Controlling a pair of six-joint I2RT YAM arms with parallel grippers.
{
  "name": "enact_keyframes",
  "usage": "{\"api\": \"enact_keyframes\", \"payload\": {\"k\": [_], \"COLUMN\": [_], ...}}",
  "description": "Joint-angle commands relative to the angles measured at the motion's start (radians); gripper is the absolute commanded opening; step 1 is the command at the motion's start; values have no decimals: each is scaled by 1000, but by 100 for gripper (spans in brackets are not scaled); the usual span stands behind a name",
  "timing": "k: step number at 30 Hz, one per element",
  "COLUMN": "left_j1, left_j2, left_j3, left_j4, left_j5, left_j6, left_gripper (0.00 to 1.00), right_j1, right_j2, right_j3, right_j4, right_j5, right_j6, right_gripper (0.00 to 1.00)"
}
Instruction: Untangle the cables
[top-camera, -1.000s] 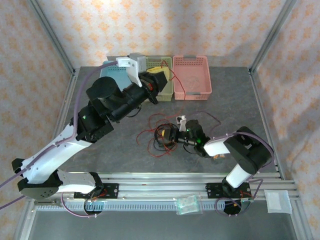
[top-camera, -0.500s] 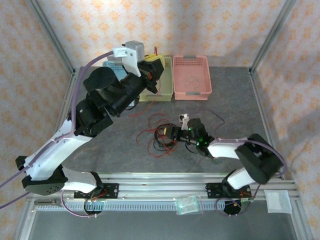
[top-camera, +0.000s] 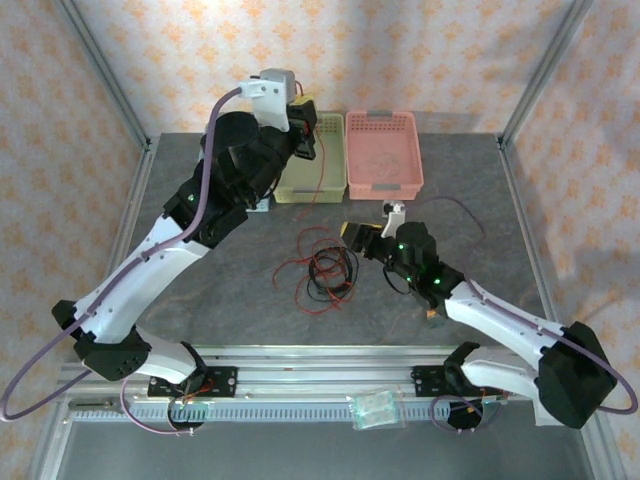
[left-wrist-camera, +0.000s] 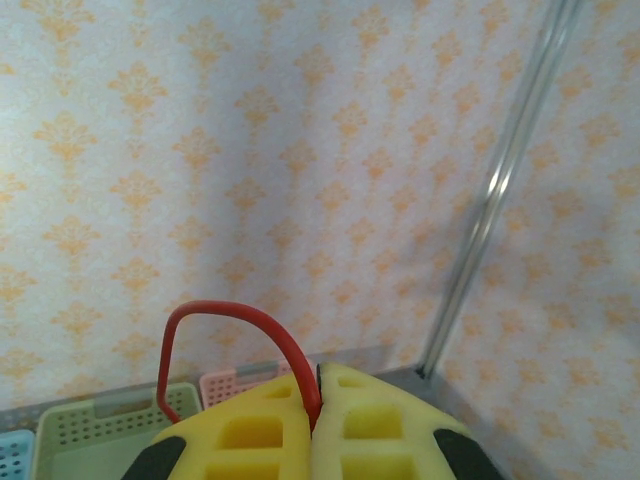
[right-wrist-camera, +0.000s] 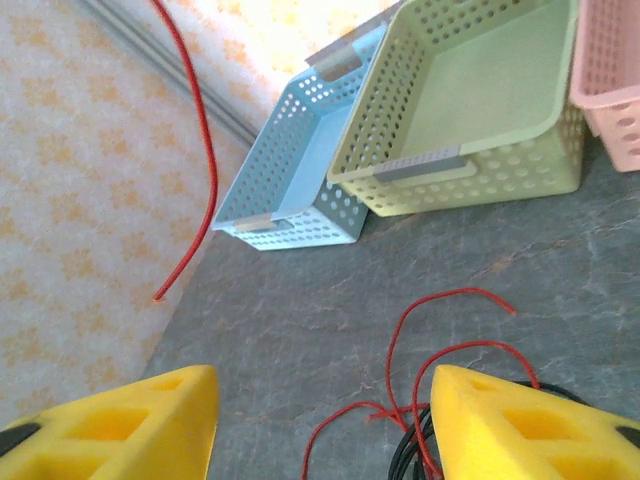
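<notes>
left gripper (top-camera: 306, 112) high at the far left of centre above the green basket (top-camera: 300, 188), jaws pinched on a red cable (left-wrist-camera: 228, 314) that arches upward, tangle of red and black cables (top-camera: 325, 272) lying mid-table (top-camera: 230, 290), right gripper (top-camera: 360, 236) just right of it, jaws apart and empty, pink basket (top-camera: 385, 186) far right

In the top view, the cables (top-camera: 325, 272) lay tangled at the centre of the tabletop (top-camera: 470, 180). Behind them, in the upper middle of the frame, the middle basket (top-camera: 332, 160) and the right basket (top-camera: 384, 188) stood side by side. Above the middle basket, one cable (left-wrist-camera: 225, 318) rose from between the left fingers (left-wrist-camera: 370, 420). The right fingers (top-camera: 354, 232) sat just right of the tangle.
</notes>
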Motion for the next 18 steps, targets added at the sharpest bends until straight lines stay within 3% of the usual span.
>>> {"api": "enact_keyframes", "payload": {"k": [1,10,18], "left_j1": [32,85,145], "left_j2": [43,196,340], "left_j3": [5,62,114], "left_j4": [67,132,257], "left_j5": [22,0,-15], "left_j6": [38,115,113], "left_gripper": [0,0,0], "right_j1": [4,4,2], "right_j2": [-40,-108,-65], "right_j3": [37,14,71], "right_j4": [-52,3,108], "right_j5": [75,46,194], "right_j6": [-10,0,2], "right_gripper": [59,62,88]}}
